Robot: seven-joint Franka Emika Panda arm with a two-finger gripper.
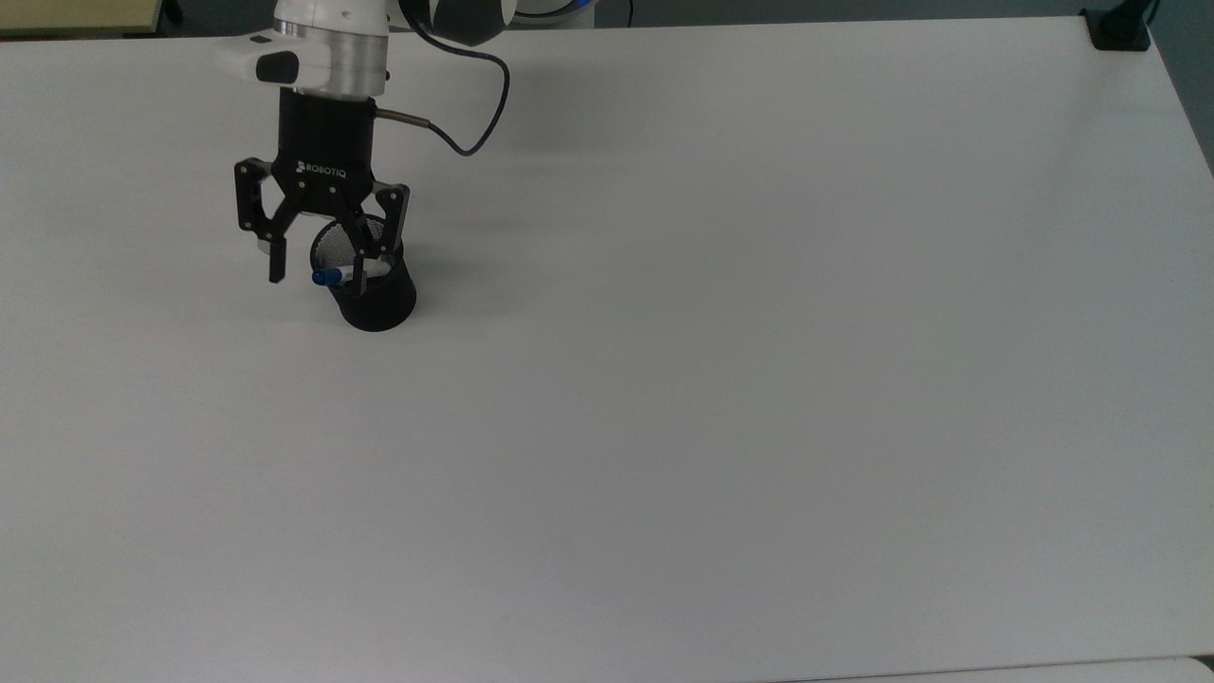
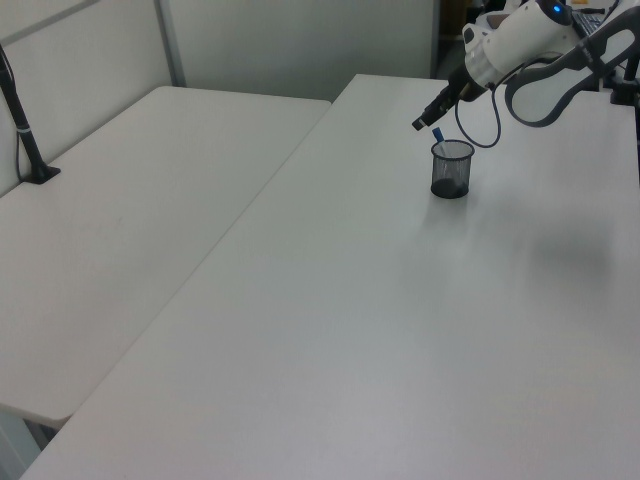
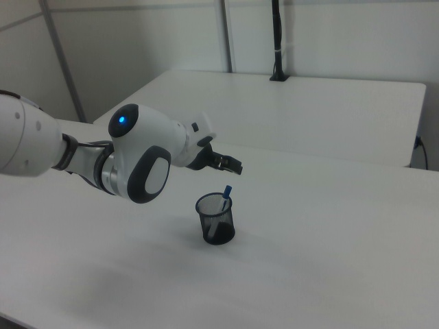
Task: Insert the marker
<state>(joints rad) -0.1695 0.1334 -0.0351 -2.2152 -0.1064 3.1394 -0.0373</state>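
The marker (image 1: pixel 327 276) stands leaning in the black mesh cup (image 1: pixel 377 298), its blue cap poking over the rim toward the top view's left. My gripper (image 1: pixel 319 272) hangs just above the cup, open, with nothing between its fingers. One fingertip (image 1: pixel 276 270) is to the cup's left in the top view, and the other crosses the marker's white barrel. In the left view the gripper (image 2: pixel 424 120) is up and left of the cup (image 2: pixel 451 170), and the marker's blue cap (image 2: pixel 437 134) sticks up. In the right view the marker (image 3: pixel 226 195) leans in the cup (image 3: pixel 216 219) below the gripper (image 3: pixel 234 164).
The cup stands on a wide white table (image 1: pixel 683 379). A black clamp (image 1: pixel 1119 28) sits at its far right corner in the top view. A black cable (image 1: pixel 474 114) loops from the wrist. A second white table (image 2: pixel 130 210) adjoins it, with a black post (image 2: pixel 22 125).
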